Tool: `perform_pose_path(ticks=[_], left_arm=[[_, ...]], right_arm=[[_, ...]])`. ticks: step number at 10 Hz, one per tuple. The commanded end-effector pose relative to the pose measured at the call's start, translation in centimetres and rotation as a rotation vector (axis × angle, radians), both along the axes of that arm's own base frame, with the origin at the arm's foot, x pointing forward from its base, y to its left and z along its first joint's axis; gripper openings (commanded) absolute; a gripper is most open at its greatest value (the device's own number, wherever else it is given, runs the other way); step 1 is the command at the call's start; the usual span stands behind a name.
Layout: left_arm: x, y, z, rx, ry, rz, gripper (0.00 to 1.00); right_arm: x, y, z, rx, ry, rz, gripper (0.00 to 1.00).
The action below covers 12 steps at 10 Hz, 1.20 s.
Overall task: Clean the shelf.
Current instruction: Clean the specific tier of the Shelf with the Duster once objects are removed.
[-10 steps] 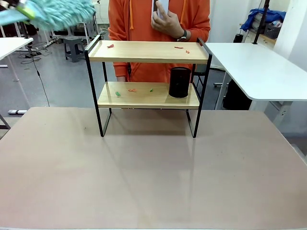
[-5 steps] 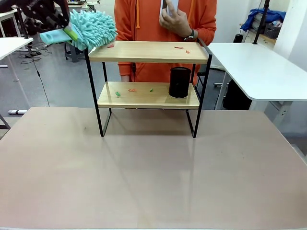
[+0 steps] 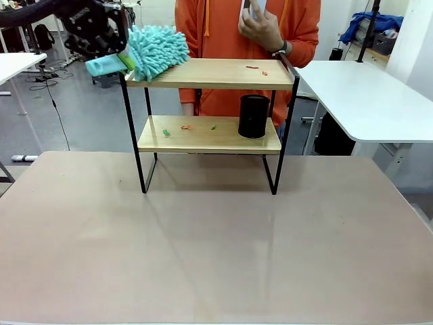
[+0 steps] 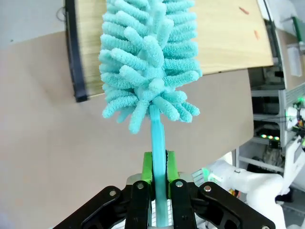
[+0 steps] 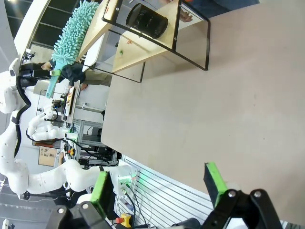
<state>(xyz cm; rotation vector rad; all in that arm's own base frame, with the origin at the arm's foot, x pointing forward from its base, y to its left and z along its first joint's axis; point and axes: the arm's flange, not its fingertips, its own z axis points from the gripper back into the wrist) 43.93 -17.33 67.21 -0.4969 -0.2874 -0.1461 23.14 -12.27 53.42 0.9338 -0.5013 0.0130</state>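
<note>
Front view: the left gripper (image 3: 116, 59) is clamped on a teal chenille duster (image 3: 157, 51). Its head looks to rest on the 9 o'clock end of the shelf (image 3: 210, 73), which stands at 12 o'clock on the beige tabletop (image 3: 203, 250). Risk imo: a fast sweep flicks the red scraps (image 3: 252, 66) at the 3 o'clock end toward the person's hand (image 3: 260, 26).

Left wrist view: the pads pinch a thin handle (image 4: 158, 143) that could twist, or it could snag the side rail (image 4: 74, 52) and shove the light rack.

Right wrist view: the right gripper (image 5: 158, 185) gapes wide and empty above the smooth tabletop, with cluttered lab all around.
</note>
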Motion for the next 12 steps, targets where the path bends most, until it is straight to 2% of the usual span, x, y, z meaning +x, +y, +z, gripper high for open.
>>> perform_pose_path(ticks=[1, 6, 11, 12], left_arm=[[0.4, -2.0, 0.5, -0.028, 0.034, -0.104, 0.12], [0.2, -6.3, 0.9, -0.104, 0.06, -0.306, 0.12], [-0.4, -8.2, 0.7, -0.108, 0.123, -0.429, 0.12], [-0.6, -8.1, 1.0, -0.105, 0.114, -0.449, 0.12]], right_arm=[[0.2, 0.1, 0.1, 0.007, -0.028, 0.01, 1.0], [0.2, 0.1, 0.1, 0.007, -0.028, 0.01, 1.0], [0.2, 0.1, 0.1, 0.007, -0.028, 0.01, 1.0], [0.2, 0.1, 0.1, 0.007, -0.028, 0.01, 1.0]])
